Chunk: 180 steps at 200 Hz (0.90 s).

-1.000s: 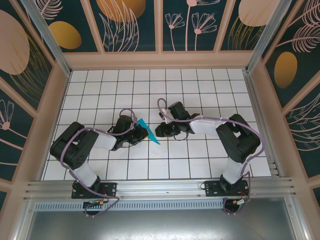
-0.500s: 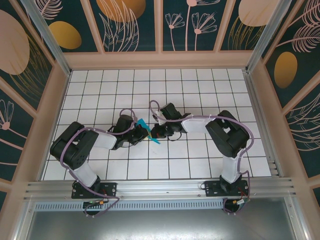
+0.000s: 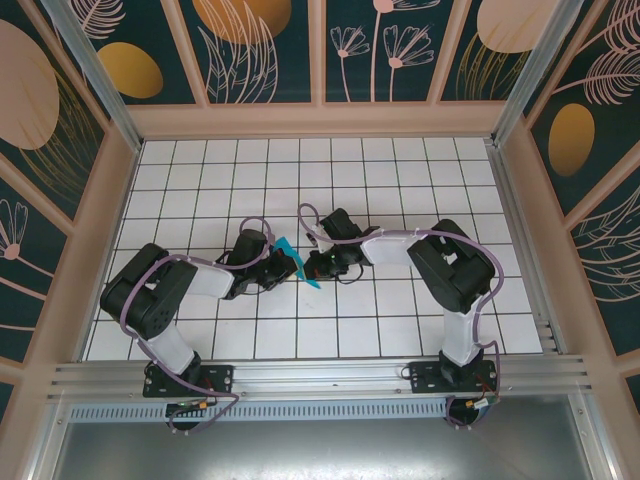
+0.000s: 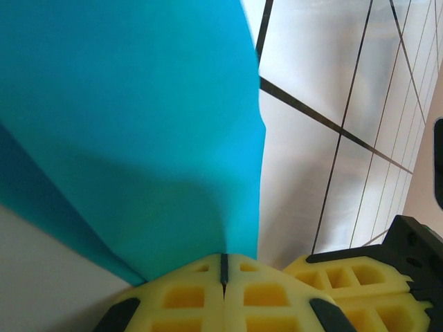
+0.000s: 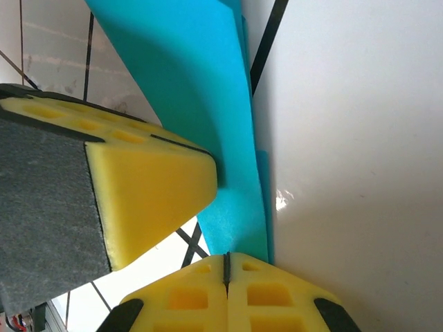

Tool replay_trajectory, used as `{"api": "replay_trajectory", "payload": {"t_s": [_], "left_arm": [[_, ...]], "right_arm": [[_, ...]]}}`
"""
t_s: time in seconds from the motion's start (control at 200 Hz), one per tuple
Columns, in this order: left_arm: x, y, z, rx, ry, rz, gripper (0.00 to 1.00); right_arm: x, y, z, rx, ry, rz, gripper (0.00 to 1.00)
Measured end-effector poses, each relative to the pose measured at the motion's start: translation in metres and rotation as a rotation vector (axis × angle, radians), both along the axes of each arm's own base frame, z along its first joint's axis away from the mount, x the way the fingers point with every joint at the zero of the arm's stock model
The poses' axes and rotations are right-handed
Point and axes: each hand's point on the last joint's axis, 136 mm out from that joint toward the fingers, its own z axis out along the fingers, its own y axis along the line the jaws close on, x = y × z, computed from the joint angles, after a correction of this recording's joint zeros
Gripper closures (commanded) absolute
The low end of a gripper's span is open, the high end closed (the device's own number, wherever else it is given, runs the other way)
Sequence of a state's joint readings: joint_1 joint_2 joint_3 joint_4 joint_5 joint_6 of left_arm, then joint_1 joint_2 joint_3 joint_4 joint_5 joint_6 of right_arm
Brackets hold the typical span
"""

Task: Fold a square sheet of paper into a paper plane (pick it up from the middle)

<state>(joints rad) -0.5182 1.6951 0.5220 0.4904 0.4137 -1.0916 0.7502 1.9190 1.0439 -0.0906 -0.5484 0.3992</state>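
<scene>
You see the left gripper point(image 3: 286, 267) and right gripper point(image 3: 308, 266) meet at the folded teal paper point(image 3: 289, 249), midway between the table's point(image 3: 400, 170) side edges.

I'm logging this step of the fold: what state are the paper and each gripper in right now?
paper: folded into layers, pinched by both grippers.
left gripper: shut on the paper's edge.
right gripper: shut on the paper, close beside the left gripper.
</scene>
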Motion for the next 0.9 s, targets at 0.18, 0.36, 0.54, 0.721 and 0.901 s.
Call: {"api": "replay_trajectory", "payload": {"t_s": [0.18,0.36,0.54,0.721,0.901], "left_arm": [[0.0,0.0,-0.001,0.008,0.007,0.002,1.0],[0.0,0.0,-0.001,0.012,0.007,0.003,1.0],[0.0,0.0,-0.001,0.013,0.006,0.003,1.0],[0.0,0.0,-0.001,0.013,0.004,0.001,1.0],[0.0,0.0,0.0,0.013,0.004,0.001,1.0]], "right_arm": [[-0.002,-0.002,-0.001,-0.01,-0.011,0.023,1.0],[-0.003,-0.002,-0.001,-0.01,-0.031,0.054,1.0],[-0.004,-0.003,0.005,-0.006,-0.043,0.061,1.0],[0.0,-0.001,0.013,0.011,-0.049,0.04,1.0],[0.004,0.004,0.009,0.013,-0.04,0.03,1.0]]}}
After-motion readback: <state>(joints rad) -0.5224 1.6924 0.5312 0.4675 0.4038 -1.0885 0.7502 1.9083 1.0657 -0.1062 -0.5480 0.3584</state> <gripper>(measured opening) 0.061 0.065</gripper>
